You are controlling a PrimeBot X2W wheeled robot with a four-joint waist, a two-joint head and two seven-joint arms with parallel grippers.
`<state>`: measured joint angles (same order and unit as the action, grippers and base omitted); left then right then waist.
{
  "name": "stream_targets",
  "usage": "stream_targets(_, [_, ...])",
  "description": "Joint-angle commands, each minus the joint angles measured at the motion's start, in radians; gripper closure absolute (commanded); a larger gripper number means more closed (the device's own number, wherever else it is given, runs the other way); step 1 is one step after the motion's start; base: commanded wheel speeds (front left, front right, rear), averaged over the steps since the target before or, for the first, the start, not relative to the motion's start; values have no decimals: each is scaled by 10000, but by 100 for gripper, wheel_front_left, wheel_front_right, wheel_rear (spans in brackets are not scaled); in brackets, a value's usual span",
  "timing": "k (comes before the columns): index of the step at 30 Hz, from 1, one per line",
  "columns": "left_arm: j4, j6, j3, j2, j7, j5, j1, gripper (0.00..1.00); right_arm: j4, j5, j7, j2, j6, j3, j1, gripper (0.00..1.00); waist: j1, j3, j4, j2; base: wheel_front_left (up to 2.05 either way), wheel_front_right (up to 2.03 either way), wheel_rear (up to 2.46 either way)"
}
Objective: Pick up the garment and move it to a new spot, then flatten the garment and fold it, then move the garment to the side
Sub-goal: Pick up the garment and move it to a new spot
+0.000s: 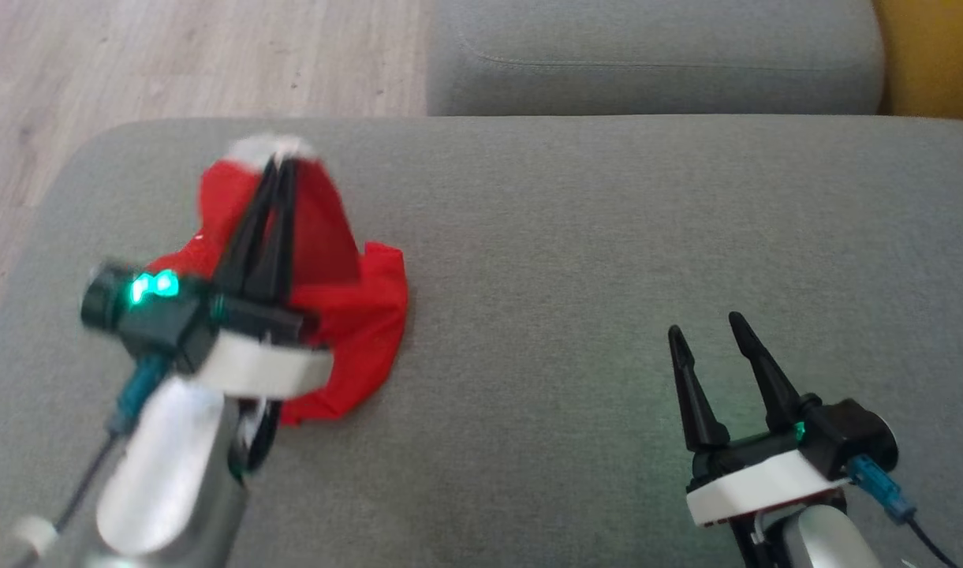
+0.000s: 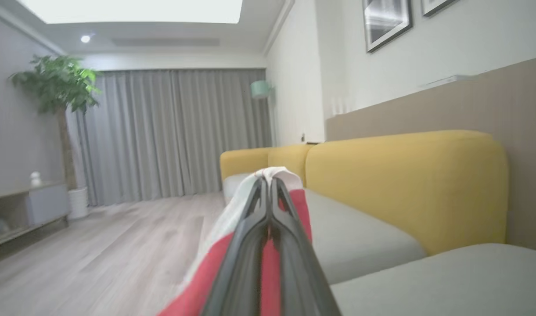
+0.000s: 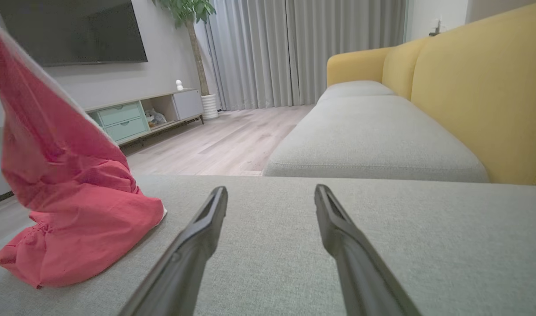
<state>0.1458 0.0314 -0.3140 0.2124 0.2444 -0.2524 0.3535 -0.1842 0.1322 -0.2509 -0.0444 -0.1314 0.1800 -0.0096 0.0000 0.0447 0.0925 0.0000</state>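
Left gripper (image 1: pixel 280 162) first: its two long dark fingers (image 2: pixel 246 237) are pinched tight together on the white-trimmed top edge of the crumpled red cloth garment (image 1: pixel 355 308). The fabric rises in a peak to the fingertips, while its lower folds sit on the left part of the broad grey fabric sofa cushion (image 1: pixel 607 237). So the garment hangs below those fingers, its long axis running from the pinched peak down to the heap. The right gripper (image 1: pixel 706 325) hovers low over the cushion, well apart to the right, fingers spread wide with nothing between them (in its own wrist view the garment lies off to the left). The left arm is plainly the one for the carry. Bare grey cushion lies to the right, with pale wood floor (image 1: pixel 173 55) past the left edge and the yellow sofa back (image 3: pixel 491 87) beyond. Nothing blocks the path, I judge, though the trailing folds could drag.
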Motion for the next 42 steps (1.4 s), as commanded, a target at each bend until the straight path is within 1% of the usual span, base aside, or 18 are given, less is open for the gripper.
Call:
stream_targets(1, [-607, 122, 276, 347, -178, 17, 1024, 100, 354, 76, -109, -58, 7, 202, -328, 0, 0, -52, -126, 0, 0, 0, 0])
stream_targets(5, [-1467, 516, -136, 415, -1068, -48, 2179, 100, 409, 220, -109, -58, 7, 151, -426, 0, 0, -100, -545, 0, 0, 0, 0])
stream_targets(8, [-1711, 692, -403, 335, -1632, -232, 3077, 100, 470, 370, -109, -58, 7, 200, -557, 0, 0, -51, -948, 0, 0, 0, 0])
stream_targets(13, [-1553, 837, -832, 195, -2152, -361, 4390, 100, 585, 537, -109, -58, 7, 439, -794, 0, 0, 163, -1754, 0, 0, 0, 0])
stream_targets(16, [-1262, 887, -1028, 194, -2299, -402, 5007, 100, 691, 686, -109, -58, 7, 578, -989, 0, 0, 399, -2365, 0, 0, 0, 0])
stream_targets(25, [-136, 956, -1469, 384, -2197, -339, 6514, 100, 1067, 1137, -109, -58, 7, 907, -1348, 0, 0, 1089, -4058, 0, 0, 0, 0])
stream_targets(26, [793, 968, -1691, 606, -2138, -149, 6955, 100, 1146, 1281, -109, -58, 7, 1064, -1419, 0, 0, 1266, -4667, 0, 0, 0, 0])
stream_targets(29, [1833, 972, -1819, 771, -2040, 5, 7258, 100, 1244, 1390, -109, -58, 7, 1232, -1492, 0, 0, 1432, -5044, 0, 0, 0, 0])
stream_targets(32, [3115, 929, -1793, 819, -1940, 66, 7612, 100, 1373, 1472, -109, -58, 7, 1396, -1538, 0, 0, 1650, -5311, 0, 0, 0, 0])
stream_targets(33, [3579, 839, -1740, 825, -1895, 86, 7732, 60, 1413, 1488, -109, -58, 7, 1443, -1554, 0, 0, 1719, -5377, 0, 0, 0, 0])
stream_targets(34, [4050, 713, -1688, 836, -1901, 113, 7842, 0, 1448, 1503, -109, -58, 7, 1491, -1566, 0, 0, 1796, -5440, 0, 0, 0, 0])
stream_targets(36, [4918, 544, -1627, 826, -1891, 134, 8025, 0, 1504, 1528, -109, -58, 7, 1528, -1572, 0, 0, 1920, -5489, 0, 0, 0, 0])
stream_targets(39, [5793, 283, -1541, 811, -1416, 198, 8262, 0, 1555, 1536, -109, -58, 7, 1512, -1568, 0, 0, 2060, -5438, 0, 0, 0, 0])
stream_targets(42, [6177, 247, -1498, 729, -1055, 135, 8294, 0, 1552, 1489, -109, -58, 7, 1443, -1553, 0, 0, 2089, -5285, 0, 0, 0, 0])
